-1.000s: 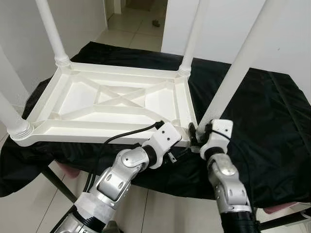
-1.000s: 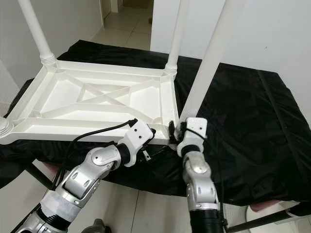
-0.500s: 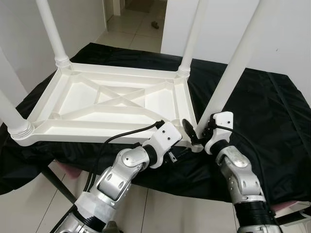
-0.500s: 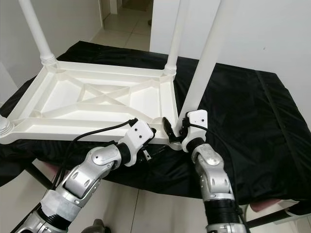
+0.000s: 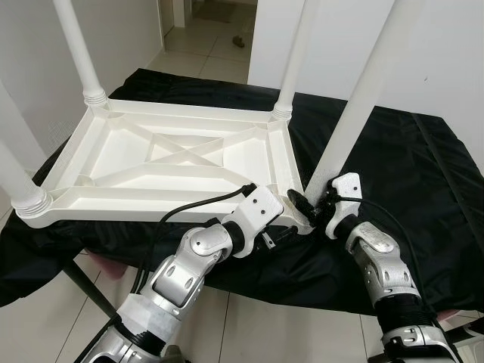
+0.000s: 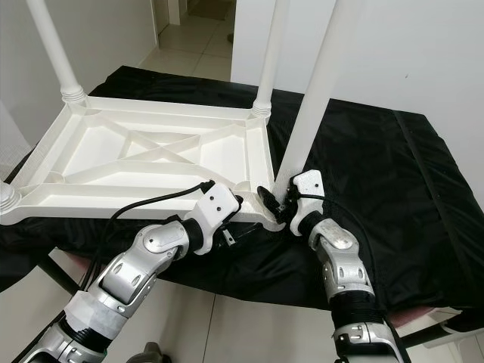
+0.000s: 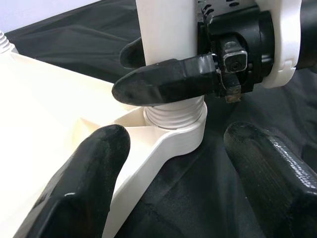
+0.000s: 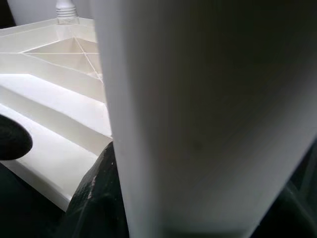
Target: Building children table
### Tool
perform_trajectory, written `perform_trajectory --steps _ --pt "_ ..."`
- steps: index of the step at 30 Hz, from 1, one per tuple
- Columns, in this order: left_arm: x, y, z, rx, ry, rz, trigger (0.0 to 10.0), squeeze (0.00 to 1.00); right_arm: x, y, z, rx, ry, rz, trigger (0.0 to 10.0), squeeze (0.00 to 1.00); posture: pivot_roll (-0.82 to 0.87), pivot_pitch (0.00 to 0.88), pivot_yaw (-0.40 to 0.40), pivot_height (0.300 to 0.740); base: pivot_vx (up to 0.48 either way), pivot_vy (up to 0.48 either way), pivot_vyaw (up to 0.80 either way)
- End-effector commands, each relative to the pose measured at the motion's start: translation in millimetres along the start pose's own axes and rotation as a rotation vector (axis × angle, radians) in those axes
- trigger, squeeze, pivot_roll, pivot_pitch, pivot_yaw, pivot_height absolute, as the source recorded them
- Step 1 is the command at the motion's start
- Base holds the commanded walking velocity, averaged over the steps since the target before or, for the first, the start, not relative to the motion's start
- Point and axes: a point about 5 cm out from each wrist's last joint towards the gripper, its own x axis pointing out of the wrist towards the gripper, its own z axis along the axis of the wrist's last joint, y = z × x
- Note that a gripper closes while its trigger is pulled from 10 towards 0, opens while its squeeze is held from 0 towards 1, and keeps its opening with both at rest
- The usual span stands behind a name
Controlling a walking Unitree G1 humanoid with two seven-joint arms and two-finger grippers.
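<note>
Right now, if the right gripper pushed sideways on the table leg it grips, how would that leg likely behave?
The table leg looks stiff, smooth plastic, so fingers might slip. Tall and held low by the right gripper, it could lever in its socket, rocking the upturned table.

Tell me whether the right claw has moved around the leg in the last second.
Yes. The right claw has swung rightward around the near-right table leg, judged against the tabletop's corner socket; its fingers still straddle the leg's base.
</note>
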Motion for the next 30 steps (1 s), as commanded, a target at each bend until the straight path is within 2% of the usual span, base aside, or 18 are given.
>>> perform_trajectory --steps 1,4,5,6,7,11,14,18,19,22,24,25,26,27,28,30 --pt "2.5 -0.1 1.8 0.015 -0.002 -0.019 10.0 0.0 1.4 7.3 -9.3 0.013 0.033 0.046 0.0 0.0 0.15 0.0 -0.042 0.74 0.0 0.0 0.0" --pt "3.2 0.3 2.7 0.017 -0.004 -0.02 10.0 0.0 1.7 8.3 -10.1 0.02 0.029 0.049 0.0 0.0 0.15 0.0 -0.042 0.74 0.0 0.0 0.0" --pt "3.7 0.7 3.5 0.018 -0.007 -0.021 10.0 0.0 2.2 8.7 -11.2 0.025 0.025 0.048 1.5 0.0 0.15 0.0 -0.039 0.74 0.0 0.0 0.0" --pt "3.7 0.7 3.5 0.018 -0.007 -0.021 10.0 0.0 2.2 8.7 -11.2 0.025 0.025 0.048 1.5 0.0 0.15 0.0 -0.039 0.74 0.0 0.0 0.0" --pt "4.2 0.9 4.1 0.023 -0.009 -0.025 10.0 0.0 2.9 9.2 -11.9 0.03 0.02 0.039 10.0 0.0 0.15 0.0 -0.034 0.74 0.0 0.0 0.0" --pt "5.2 1.4 4.7 0.026 -0.009 -0.027 10.0 0.0 3.9 10.7 -11.8 0.038 0.014 0.013 10.0 0.0 0.14 0.0 -0.025 0.74 0.0 0.0 0.0" --pt "7.2 5.8 5.5 0.013 -0.008 -0.017 10.0 0.0 9.1 13.2 -11.7 0.031 0.026 -0.135 10.0 0.0 0.12 0.0 0.006 0.74 0.0 0.0 0.0" --pt "6.9 6.8 5.2 0.013 -0.004 -0.014 10.0 0.0 10.1 13.5 -11.5 0.037 0.023 -0.163 10.0 0.0 0.12 0.0 0.006 0.74 0.0 0.0 0.0" --pt "5.8 7.2 4.3 0.009 0.0 -0.015 10.0 0.0 11.3 13.9 -11.0 0.051 0.015 -0.22 10.0 0.0 0.11 0.0 0.018 0.74 0.0 0.0 0.0" --pt "5.8 7.2 4.3 0.009 0.0 -0.015 10.0 0.0 11.3 13.9 -11.0 0.051 0.015 -0.22 10.0 0.0 0.11 0.0 0.018 0.74 0.0 0.0 0.0" --pt "2.9 6.9 1.6 0.001 0.008 -0.022 10.0 0.0 11.2 16.8 -9.4 0.081 -0.002 -0.377 10.0 0.0 0.1 0.0 0.024 0.74 0.0 0.0 0.0" --pt "2.9 6.9 1.6 0.001 0.008 -0.022 10.0 0.0 11.2 16.8 -9.4 0.081 -0.002 -0.377 10.0 0.0 0.1 0.0 0.024 0.74 0.0 0.0 0.0" --pt "2.8 6.6 -1.6 -0.014 0.009 -0.028 10.0 0.0 9.9 21.3 -8.1 0.079 -0.007 -0.46 10.0 0.0 0.09 0.0 0.019 0.74 0.0 0.0 0.0" --pt "2.8 6.6 -1.6 -0.014 0.009 -0.028 10.0 0.0 9.9 21.3 -8.1 0.079 -0.007 -0.46 10.0 0.0 0.09 0.0 0.019 0.74 0.0 0.0 0.0" --pt "2.7 9.4 -4.9 -0.04 0.007 -0.02 10.0 0.0 7.5 24.4 -6.0 0.102 -0.024 -0.535 10.0 0.0 0.08 0.0 0.017 0.74 0.0 0.0 0.0" --pt "2.8 13.7 -8.4 -0.051 0.01 -0.007 10.0 0.0 5.7 27.4 -3.5 0.108 -0.042 -0.581 10.0 0.0 0.06 0.0 0.021 0.74 0.0 0.0 0.0"
